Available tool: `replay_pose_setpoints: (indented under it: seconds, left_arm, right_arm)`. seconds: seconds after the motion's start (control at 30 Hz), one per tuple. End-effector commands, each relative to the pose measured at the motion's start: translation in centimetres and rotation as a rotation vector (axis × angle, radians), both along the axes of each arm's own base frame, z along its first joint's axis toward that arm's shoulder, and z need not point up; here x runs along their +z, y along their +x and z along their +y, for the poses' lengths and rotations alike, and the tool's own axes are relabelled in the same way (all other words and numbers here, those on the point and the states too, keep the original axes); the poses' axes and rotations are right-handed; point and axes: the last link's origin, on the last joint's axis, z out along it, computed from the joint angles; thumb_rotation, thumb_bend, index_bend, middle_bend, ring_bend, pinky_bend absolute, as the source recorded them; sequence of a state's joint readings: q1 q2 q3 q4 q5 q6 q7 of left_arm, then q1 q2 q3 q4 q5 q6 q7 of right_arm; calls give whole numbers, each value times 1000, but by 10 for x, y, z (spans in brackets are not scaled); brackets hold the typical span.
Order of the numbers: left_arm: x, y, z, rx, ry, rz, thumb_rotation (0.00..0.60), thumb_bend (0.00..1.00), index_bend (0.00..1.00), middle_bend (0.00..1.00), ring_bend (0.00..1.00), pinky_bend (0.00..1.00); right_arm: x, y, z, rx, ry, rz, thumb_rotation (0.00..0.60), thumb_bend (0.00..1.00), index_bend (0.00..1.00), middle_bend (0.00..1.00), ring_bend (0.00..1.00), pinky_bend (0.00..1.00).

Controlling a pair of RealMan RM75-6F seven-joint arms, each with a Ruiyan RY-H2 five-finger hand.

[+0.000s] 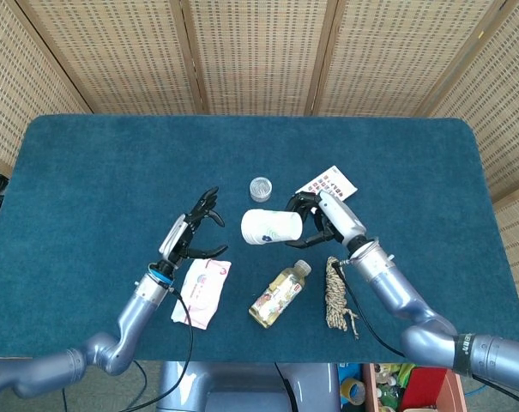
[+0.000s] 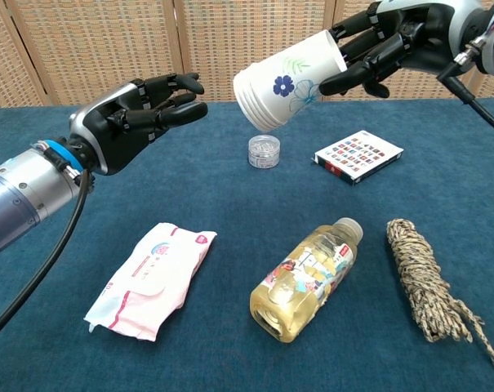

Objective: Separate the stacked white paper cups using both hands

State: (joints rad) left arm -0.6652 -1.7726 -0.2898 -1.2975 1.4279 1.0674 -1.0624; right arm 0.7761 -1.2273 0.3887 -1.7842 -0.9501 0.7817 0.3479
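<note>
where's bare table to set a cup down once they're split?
Free: the far strip of table behind the small clear jar and card box, plus both side ends, left of the left hand and right of the rope bundle. Crowded: the near middle, with wipes pack, bottle and rope side by side.

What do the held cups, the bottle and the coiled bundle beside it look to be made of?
Cup stack: apparently matte white paper with a printed blue flower; layered rims show at the bottom end. Bottle: clear glossy plastic, likely, with yellowish liquid showing through and a printed label. Bundle: smooth braided cord, probably nylon, frayed at one end.
</note>
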Motion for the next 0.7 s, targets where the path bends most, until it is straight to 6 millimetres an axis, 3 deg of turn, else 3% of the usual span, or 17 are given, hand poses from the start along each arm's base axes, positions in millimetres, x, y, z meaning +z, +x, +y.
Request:
replay_pose_setpoints:
  seconds: [0.03,0.47,0.7]
  left_arm:
    - [-1,2,2,1,-4,-9,600,217,498,30,0,0]
    - [-12,3,-7,-43,-73,-6,600,217,499,36,0,0]
    - [-10,8,3,-58,-84,-4,600,218,499,36,0,0]
  right_arm:
    - [0,0,0,1,0,0,600,237,766,664,555,802]
    - [-2,2,3,3,8,4,600,237,766,664,555,802]
    - [-3,0,3,-1,12,11,600,237,766,664,555,802]
